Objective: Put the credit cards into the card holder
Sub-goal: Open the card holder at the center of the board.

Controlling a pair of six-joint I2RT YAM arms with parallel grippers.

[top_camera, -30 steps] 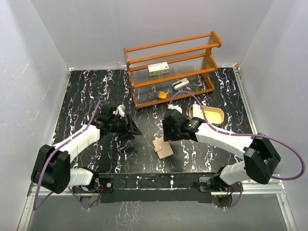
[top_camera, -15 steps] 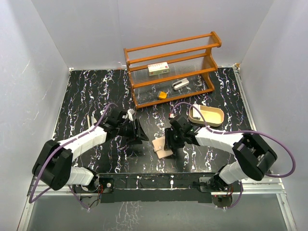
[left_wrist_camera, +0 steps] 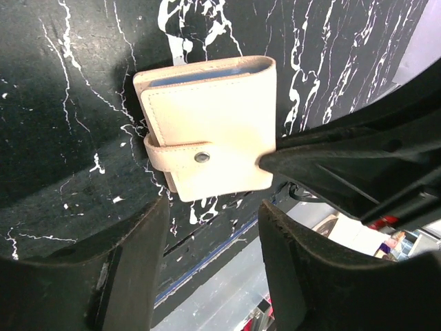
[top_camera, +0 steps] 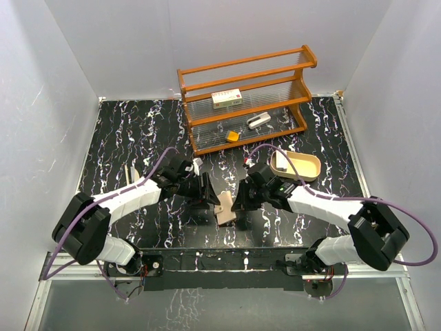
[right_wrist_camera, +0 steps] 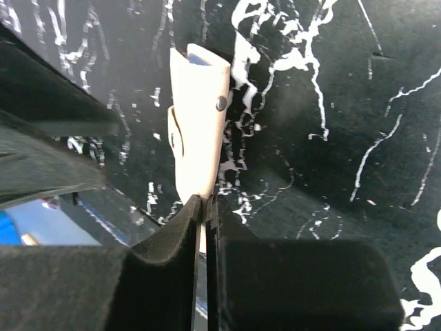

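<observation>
Wallet (left_wrist_camera: pixel 210 127), snapped over a blue card edge (left_wrist_camera: pixel 207 74), sits pinched in the right gripper (right_wrist_camera: pixel 204 201), left gripper (left_wrist_camera: pixel 210 214) jaws agape; task seemingly still early on.

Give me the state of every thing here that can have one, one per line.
card holder: folded shut, flap with snap across its front, pinched at one edge.
right gripper: shut on the card holder's edge.
left gripper: open, fingers spread wide, pointed at the card holder.
</observation>
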